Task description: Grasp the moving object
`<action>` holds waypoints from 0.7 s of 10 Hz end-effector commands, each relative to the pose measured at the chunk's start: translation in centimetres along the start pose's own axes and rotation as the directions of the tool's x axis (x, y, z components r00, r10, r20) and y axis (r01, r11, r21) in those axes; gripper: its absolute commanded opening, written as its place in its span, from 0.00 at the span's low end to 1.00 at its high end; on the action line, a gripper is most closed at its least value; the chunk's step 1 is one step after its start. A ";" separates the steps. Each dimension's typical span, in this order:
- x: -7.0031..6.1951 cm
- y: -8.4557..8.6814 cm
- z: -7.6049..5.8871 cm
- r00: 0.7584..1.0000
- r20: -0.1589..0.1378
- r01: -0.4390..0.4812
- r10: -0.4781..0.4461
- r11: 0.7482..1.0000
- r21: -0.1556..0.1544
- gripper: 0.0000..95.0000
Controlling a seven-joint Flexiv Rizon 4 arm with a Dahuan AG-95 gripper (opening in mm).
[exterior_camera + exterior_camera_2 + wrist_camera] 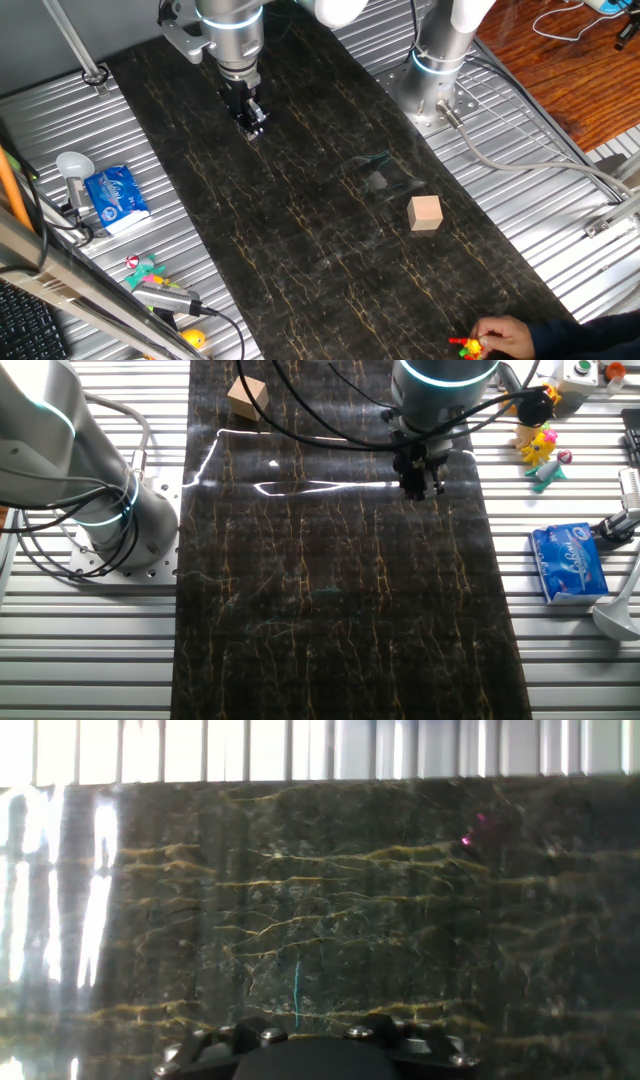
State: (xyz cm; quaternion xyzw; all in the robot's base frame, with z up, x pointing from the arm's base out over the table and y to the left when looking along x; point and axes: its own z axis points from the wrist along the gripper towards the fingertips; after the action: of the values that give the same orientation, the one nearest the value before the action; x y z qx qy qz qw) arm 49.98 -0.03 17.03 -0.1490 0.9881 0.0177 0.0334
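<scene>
The tiny red, yellow and green toy figure (465, 347) is at the near right corner of the dark mat, held by a person's hand (500, 335). It is out of the other fixed view and the hand view. My gripper (252, 124) hangs over the far left part of the mat, far from the figure, with its fingers close together and nothing in them. It also shows in the other fixed view (421, 487). The hand view shows only the gripper's base, bare mat and the slatted metal table beyond.
A tan wooden cube (425, 212) sits on the mat's right side, also in the other fixed view (246, 396). A pink-and-teal toy (145, 270), a blue packet (115, 197) and a spoon (73, 166) lie off the mat at left. The arm's base (440, 70) stands at far right.
</scene>
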 end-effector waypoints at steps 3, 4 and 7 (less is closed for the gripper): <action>0.0 0.0 0.0 1.000 -0.024 0.004 -0.004 1.000 -0.006 0.00; 0.0 0.0 0.0 1.000 -0.028 0.004 -0.004 1.000 -0.007 0.00; 0.0 0.0 0.0 1.000 -0.020 0.011 -0.011 1.000 -0.005 0.00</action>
State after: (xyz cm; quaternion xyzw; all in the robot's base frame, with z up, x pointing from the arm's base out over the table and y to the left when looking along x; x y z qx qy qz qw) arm 50.01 -0.01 17.02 -0.1539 0.9876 0.0194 0.0240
